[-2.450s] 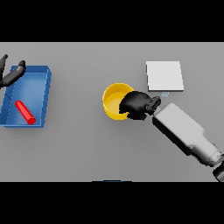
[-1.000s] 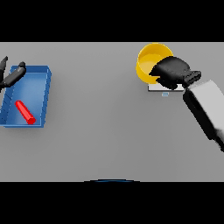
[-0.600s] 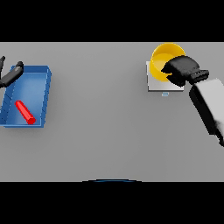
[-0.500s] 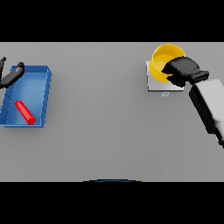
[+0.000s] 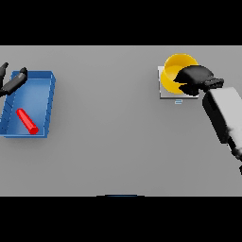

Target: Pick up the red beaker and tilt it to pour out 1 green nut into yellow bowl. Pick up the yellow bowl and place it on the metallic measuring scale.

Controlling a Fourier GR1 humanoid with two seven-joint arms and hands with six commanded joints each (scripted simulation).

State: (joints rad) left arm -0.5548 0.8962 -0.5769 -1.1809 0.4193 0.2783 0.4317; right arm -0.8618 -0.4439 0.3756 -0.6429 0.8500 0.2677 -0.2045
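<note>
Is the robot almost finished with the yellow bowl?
Nearly. The red beaker already lies in the blue tray, near the left hand. The right hand grips the yellow bowl over the metallic scale. What is left: let go. Whether the nut is inside cannot be seen.

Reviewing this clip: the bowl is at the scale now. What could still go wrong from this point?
1. The round yellow bowl overhangs the far edge of the flat metallic measuring scale; released here, it might tip or slide off.
2. The right hand grips the bowl's rim, so withdrawing could drag the bowl along.
3. The red cylindrical beaker lies in the blue tray; whether a nut was poured cannot be seen.
</note>
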